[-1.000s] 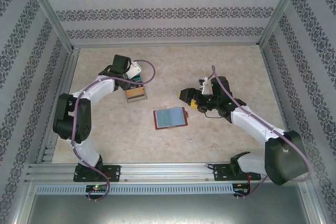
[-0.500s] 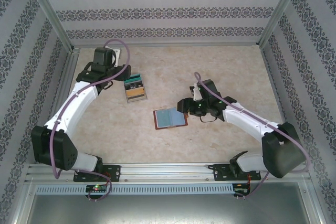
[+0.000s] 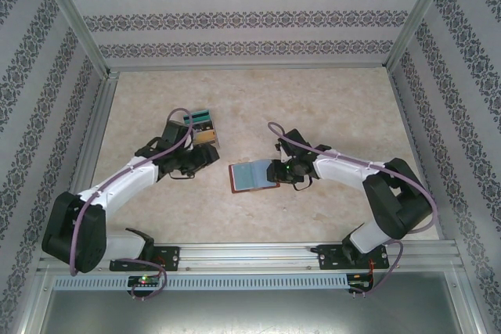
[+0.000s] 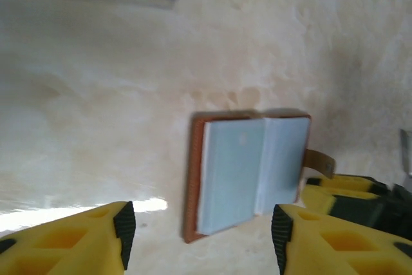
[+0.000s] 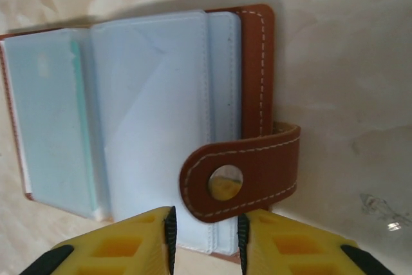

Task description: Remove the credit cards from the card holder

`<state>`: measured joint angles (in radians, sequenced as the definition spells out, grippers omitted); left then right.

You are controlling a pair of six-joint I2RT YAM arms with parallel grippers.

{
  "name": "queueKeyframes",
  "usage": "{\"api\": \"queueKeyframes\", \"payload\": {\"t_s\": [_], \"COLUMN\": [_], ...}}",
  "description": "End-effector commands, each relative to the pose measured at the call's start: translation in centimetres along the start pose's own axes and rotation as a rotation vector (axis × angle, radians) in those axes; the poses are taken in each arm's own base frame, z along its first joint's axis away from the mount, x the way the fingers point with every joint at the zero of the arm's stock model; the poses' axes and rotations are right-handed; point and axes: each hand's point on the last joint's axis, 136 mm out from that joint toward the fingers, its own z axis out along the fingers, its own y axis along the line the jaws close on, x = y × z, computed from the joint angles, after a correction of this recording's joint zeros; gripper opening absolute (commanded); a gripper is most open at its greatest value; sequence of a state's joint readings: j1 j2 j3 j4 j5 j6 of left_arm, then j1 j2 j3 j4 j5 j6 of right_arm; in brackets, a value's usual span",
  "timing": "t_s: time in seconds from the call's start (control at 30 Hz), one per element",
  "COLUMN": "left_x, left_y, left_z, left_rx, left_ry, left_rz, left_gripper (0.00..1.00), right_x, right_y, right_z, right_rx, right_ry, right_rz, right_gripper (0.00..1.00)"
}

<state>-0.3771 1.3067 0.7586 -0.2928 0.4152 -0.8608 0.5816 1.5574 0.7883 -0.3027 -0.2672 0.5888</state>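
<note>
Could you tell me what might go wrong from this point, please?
The right gripper is at the snap tab of the card holder; pulling there might drag or fold the holder rather than steady it. The left gripper, open, faces the same holder, with the right gripper close by, so the two could collide.

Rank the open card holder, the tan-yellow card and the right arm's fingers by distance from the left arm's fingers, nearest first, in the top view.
1. Tan-yellow card, just behind them.
2. Card holder, to their right, mid-table.
3. Right fingers, at the holder's far right edge.
</note>
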Motion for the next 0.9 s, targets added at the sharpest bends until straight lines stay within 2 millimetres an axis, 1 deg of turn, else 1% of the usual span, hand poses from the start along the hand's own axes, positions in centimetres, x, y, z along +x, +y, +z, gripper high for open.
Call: {"api": "queueKeyframes", "payload": {"t_s": [0.0,0.1,0.3,0.5,0.7,0.87], "left_x": [0.8,2.0,3.7,4.3,4.7,5.2], "left_y": [-2.1,-2.4,-2.4,-2.0,-2.5,-2.3], "left_z": [1.8,3.5,5.7,6.7,7.3,7.8], "left_rx": [0.079,0.074,0.035,0.003,0.020,0.006], "left_ry": [0.011,0.050,0.120,0.146,0.164,0.184], "left_rz": [-0.047,-0.039,-0.009,0.014,0.030,0.034], "left_gripper": [0.56,0.52,0.50,0.49,0.49,0.49], "right_x": [-0.1,0.5,1.4,1.7,1.8,1.8], "right_y": [0.5,0.9,1.0,0.9,0.9,0.9], "right_z": [0.7,1.3,1.8,1.8,1.9,1.9], "right_rx": [0.020,0.024,0.020,0.025,0.019,0.020], "right_ry": [-0.005,0.005,0.013,0.014,0.015,0.016], "right_rz": [-0.038,-0.036,-0.023,-0.023,-0.020,-0.020], "right_gripper": [0.31,0.30,0.29,0.29,0.29,0.29]}}
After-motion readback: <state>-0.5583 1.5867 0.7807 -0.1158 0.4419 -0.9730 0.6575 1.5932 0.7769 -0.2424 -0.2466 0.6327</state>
